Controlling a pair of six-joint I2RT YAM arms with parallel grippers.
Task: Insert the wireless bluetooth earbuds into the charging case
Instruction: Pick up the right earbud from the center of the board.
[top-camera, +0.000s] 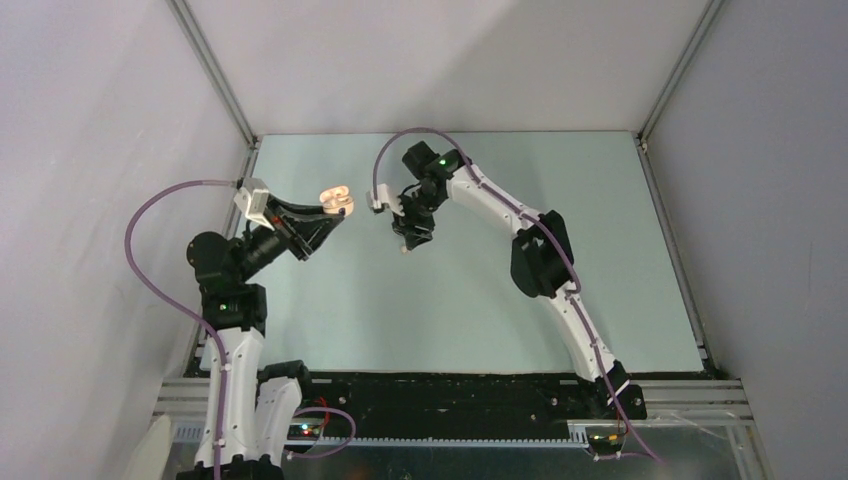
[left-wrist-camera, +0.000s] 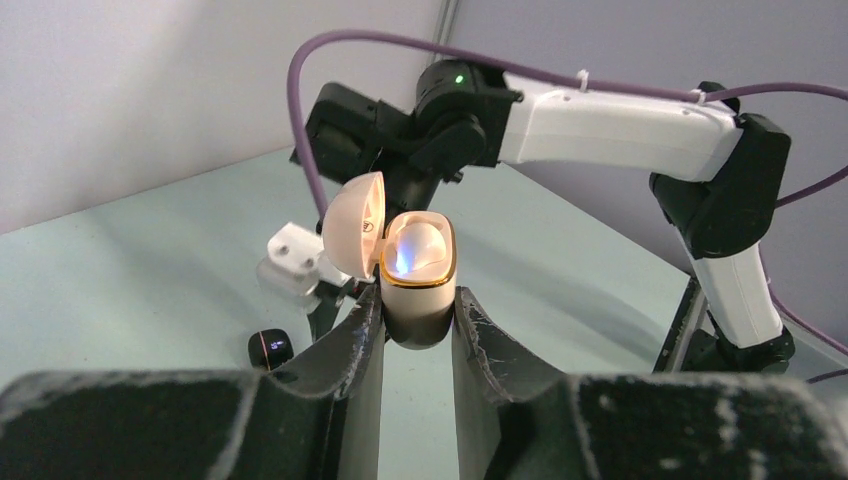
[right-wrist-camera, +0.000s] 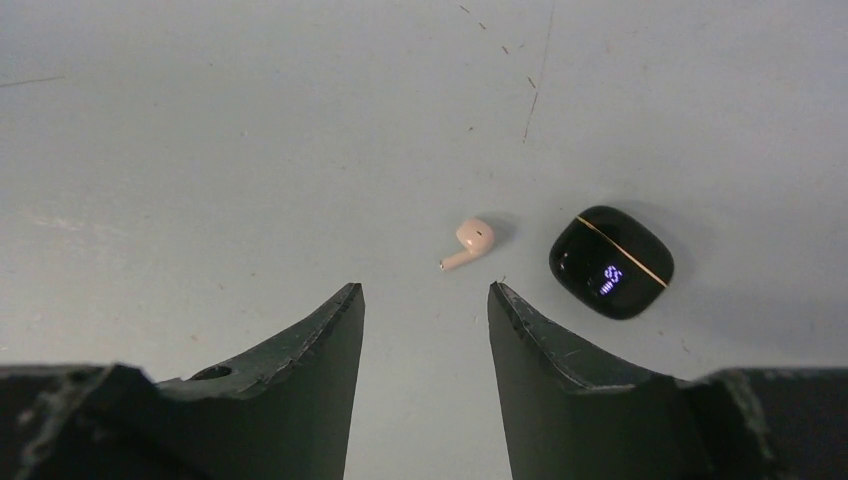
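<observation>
Closest to the left wrist camera, the left gripper is clenched on the cream charging case, one dark finger pressing each side of its lower body. The case stands upright, raised off the bench, and its lid is swung open toward 10 o'clock. A pale rounded form shows inside under a blue glow; whether that is a seated bud cannot be told. At 8 o'clock of the case, down on the bench, lies a small black object with a thin bright line. The right arm reaches in across the background from 3 o'clock. In the right wrist view the right gripper is released, its jaws spread and holding nothing, hovering over the bench. One cream earbud lies loose on the surface at 1 o'clock of the gap between the fingers, stem pointing toward 8 o'clock. Just beside the bud at 3 o'clock, not touching it, rests the black charging case, shut, with a gold seam and a lit display. From above, the right gripper sits at 3 o'clock of the held case, near but apart.
</observation>
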